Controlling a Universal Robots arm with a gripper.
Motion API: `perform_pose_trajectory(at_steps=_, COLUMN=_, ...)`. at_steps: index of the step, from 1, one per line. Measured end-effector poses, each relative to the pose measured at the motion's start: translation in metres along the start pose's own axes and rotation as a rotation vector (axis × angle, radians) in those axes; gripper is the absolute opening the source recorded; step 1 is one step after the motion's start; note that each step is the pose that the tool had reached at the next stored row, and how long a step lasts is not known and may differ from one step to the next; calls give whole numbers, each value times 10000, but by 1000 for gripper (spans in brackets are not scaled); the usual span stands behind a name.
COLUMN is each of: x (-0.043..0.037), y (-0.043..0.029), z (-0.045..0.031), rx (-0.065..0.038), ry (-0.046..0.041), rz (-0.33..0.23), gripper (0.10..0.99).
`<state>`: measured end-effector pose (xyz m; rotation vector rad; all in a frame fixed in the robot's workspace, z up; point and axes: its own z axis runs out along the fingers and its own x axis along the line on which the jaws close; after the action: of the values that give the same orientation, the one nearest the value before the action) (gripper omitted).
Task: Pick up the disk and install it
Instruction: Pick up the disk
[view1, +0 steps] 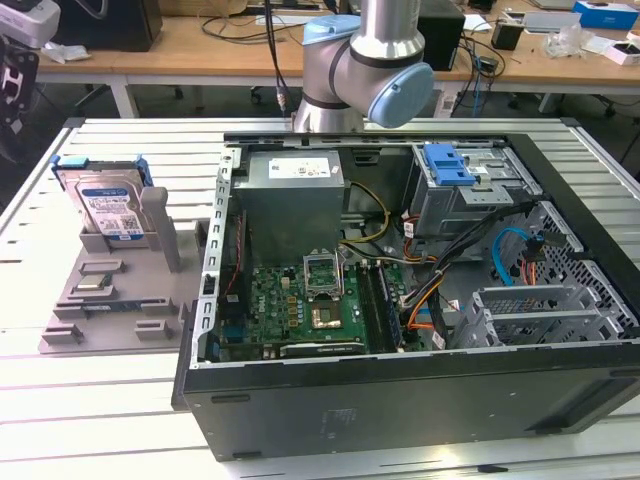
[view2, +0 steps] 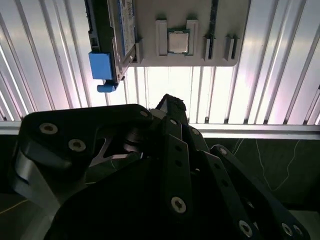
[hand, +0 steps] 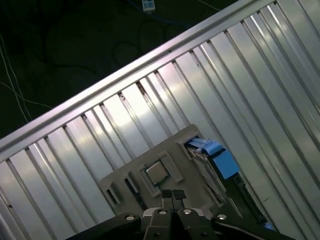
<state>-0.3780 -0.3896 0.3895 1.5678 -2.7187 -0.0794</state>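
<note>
The disk (view1: 105, 208) is a silver drive with a white-and-blue label in a blue carrier. It stands on edge in a grey holder (view1: 110, 300) on the slatted table, to the exterior view's left of the open computer case (view1: 400, 400). The second wrist view shows the disk (view2: 116, 35) edge-on. In the first wrist view its blue carrier (hand: 216, 160) juts from the holder (hand: 122, 179). My gripper (hand: 173, 194) hangs well above the holder, apart from the disk, its fingertips shut together on nothing. The black gripper (view2: 170, 102) also fills the near part of the second wrist view.
A square chip (view2: 178, 41) lies in a slot of the holder beside the disk. Inside the case are a grey power supply (view1: 295, 190), a green motherboard (view1: 300, 300) and a blue-handled drive cage (view1: 450, 165). My arm (view1: 360, 70) rises behind the case. Cluttered desks stand at the back.
</note>
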Motion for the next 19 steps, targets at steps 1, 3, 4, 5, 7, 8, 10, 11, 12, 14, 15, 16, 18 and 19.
perform_pose_trajectory(at_steps=1, x=0, y=0, z=0, rx=-3, ry=6, rz=-141, gripper=106)
perform_pose_trajectory(at_steps=3, x=0, y=0, z=0, rx=-9, ry=17, rz=-368, gripper=106)
perform_pose_trajectory(at_steps=4, x=0, y=0, z=0, rx=-12, ry=22, rz=-481, gripper=106)
perform_pose_trajectory(at_steps=5, x=0, y=0, z=0, rx=-13, ry=24, rz=-555, gripper=106)
perform_pose_trajectory(at_steps=7, x=0, y=0, z=0, rx=-17, ry=33, rz=-740, gripper=106)
perform_pose_trajectory(at_steps=8, x=0, y=0, z=0, rx=-21, ry=40, rz=-899, gripper=106)
perform_pose_trajectory(at_steps=10, x=0, y=0, z=0, rx=-25, ry=48, rz=-1060, gripper=106)
perform_pose_trajectory(at_steps=11, x=0, y=0, z=0, rx=-27, ry=52, rz=-1138, gripper=106)
perform_pose_trajectory(at_steps=12, x=0, y=0, z=0, rx=-29, ry=55, rz=-1231, gripper=106)
perform_pose_trajectory(at_steps=14, x=0, y=0, z=0, rx=-38, ry=73, rz=-1639, gripper=106)
perform_pose_trajectory(at_steps=15, x=0, y=0, z=0, rx=-42, ry=80, rz=-1764, gripper=106)
perform_pose_trajectory(at_steps=16, x=0, y=0, z=0, rx=-45, ry=87, rz=-1944, gripper=106)
perform_pose_trajectory(at_steps=18, x=0, y=0, z=0, rx=-53, ry=102, rz=-2260, gripper=106)
perform_pose_trajectory(at_steps=19, x=0, y=0, z=0, rx=-55, ry=106, rz=-2356, gripper=106)
